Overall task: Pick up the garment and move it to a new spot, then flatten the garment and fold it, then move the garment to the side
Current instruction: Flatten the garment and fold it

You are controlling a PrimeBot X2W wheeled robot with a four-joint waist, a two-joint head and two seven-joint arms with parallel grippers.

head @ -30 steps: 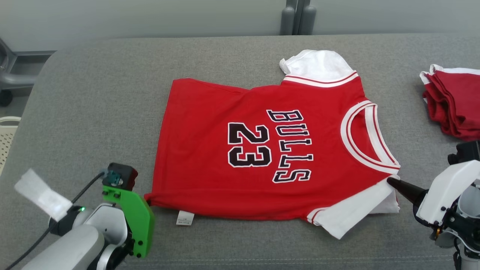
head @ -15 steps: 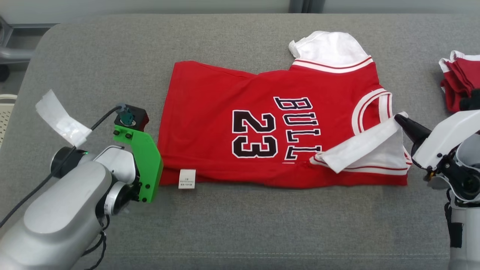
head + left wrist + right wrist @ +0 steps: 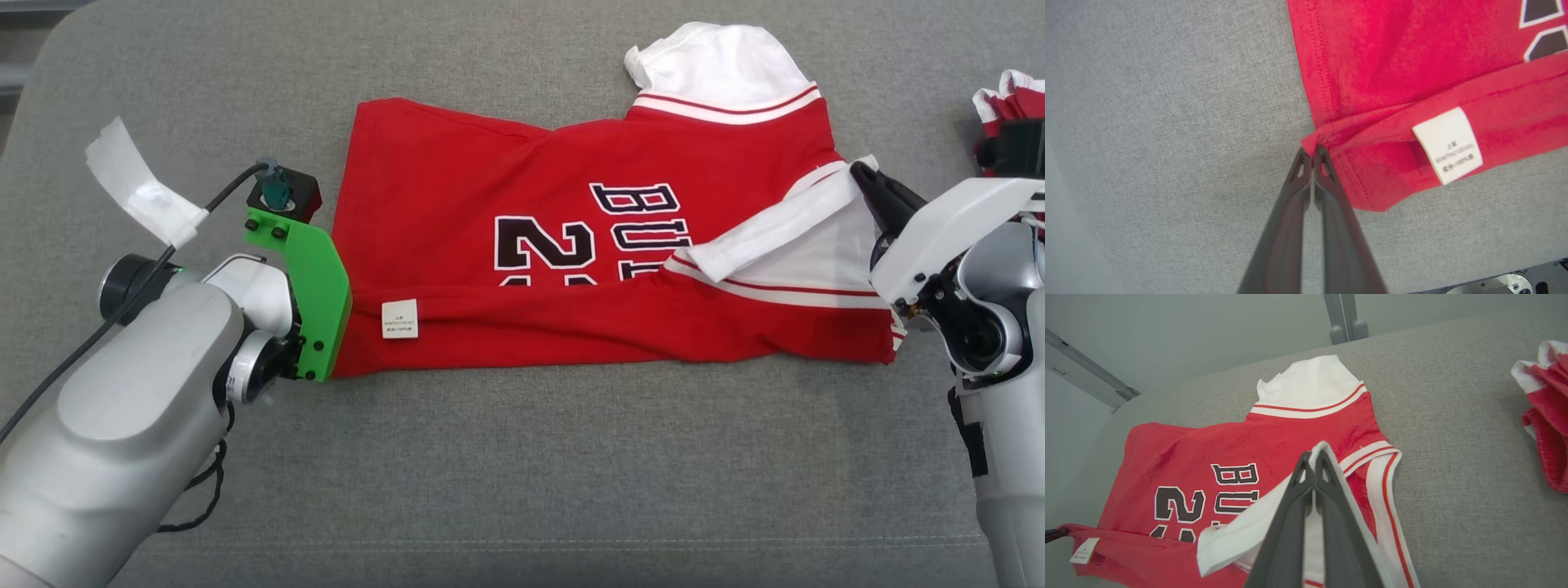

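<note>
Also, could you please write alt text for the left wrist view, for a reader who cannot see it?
The left gripper, shut, pinches the folded hem corner of a red jersey lying on a grey fabric surface. A white care label sticks out beside the fold.

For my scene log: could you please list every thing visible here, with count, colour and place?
jersey: one, red with white sleeves and black print, middle of the surface, near edge folded over
care label: one, white, on the jersey's folded edge
garment pile: one, red and white, right edge
padded surface: one, grey, under everything
tape strip: one, white, on the left arm's cable
left fingers: two, dark, shut on the jersey's hem corner
right fingers: two, dark, shut on the jersey's near sleeve
</note>
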